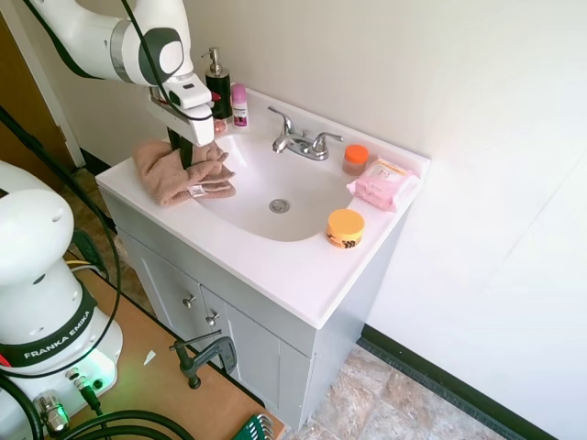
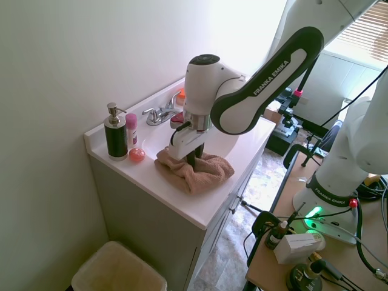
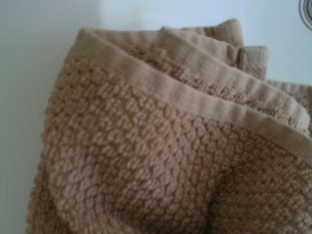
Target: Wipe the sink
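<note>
The sink (image 1: 261,179) is a white oval basin with a chrome drain (image 1: 279,206) and a two-handle faucet (image 1: 299,142) in a white vanity top. A bunched tan towel (image 1: 174,172) lies on the basin's left rim, its edge hanging over into the bowl. My gripper (image 1: 189,158) points straight down, its dark fingers sunk into the towel and shut on it. From the other side, the gripper (image 2: 192,161) shows pressed into the towel (image 2: 200,173) at the counter's front. The towel (image 3: 161,161) fills the wrist view, with white sink surface beyond.
A black soap dispenser (image 1: 217,87) and a pink bottle (image 1: 239,104) stand at the back left corner. An orange-lidded jar (image 1: 355,159), a pink wipes pack (image 1: 382,183) and an orange tub (image 1: 345,227) sit right of the basin. A bin (image 2: 118,270) stands beside the vanity.
</note>
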Robot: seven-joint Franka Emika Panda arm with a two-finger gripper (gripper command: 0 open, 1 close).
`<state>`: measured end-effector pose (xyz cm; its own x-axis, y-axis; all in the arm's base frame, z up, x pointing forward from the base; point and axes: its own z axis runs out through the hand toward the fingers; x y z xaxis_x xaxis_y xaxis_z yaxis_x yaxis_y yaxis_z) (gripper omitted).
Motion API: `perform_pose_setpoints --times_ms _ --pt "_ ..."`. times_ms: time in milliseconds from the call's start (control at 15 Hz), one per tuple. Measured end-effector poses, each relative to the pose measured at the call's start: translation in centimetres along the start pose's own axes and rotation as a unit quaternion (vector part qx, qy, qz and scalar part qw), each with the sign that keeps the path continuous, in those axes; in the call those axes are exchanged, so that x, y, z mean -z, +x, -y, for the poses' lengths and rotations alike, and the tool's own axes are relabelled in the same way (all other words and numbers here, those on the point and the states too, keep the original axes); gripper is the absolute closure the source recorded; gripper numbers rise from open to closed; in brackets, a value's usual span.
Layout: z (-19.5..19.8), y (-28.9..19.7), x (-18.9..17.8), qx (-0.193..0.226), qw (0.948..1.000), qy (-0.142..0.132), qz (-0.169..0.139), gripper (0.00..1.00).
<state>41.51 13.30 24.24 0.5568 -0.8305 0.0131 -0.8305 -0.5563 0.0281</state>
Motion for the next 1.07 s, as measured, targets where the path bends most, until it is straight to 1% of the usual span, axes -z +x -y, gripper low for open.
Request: perform_pose_setpoints --times_ms 333,600,867,1067 --pt "-1.3 3.7 -3.5 -0.021 0.9992 -0.030 -0.015 1.00" --pt "-2.7 6.3 -4.7 -0.023 0.9982 -0.045 -0.030 1.00" --pt "-4.2 8.7 -5.3 -0.013 0.9964 -0.051 -0.066 1.00" --pt "-5.5 10.5 -5.7 0.003 0.9921 -0.057 -0.112 1.00"
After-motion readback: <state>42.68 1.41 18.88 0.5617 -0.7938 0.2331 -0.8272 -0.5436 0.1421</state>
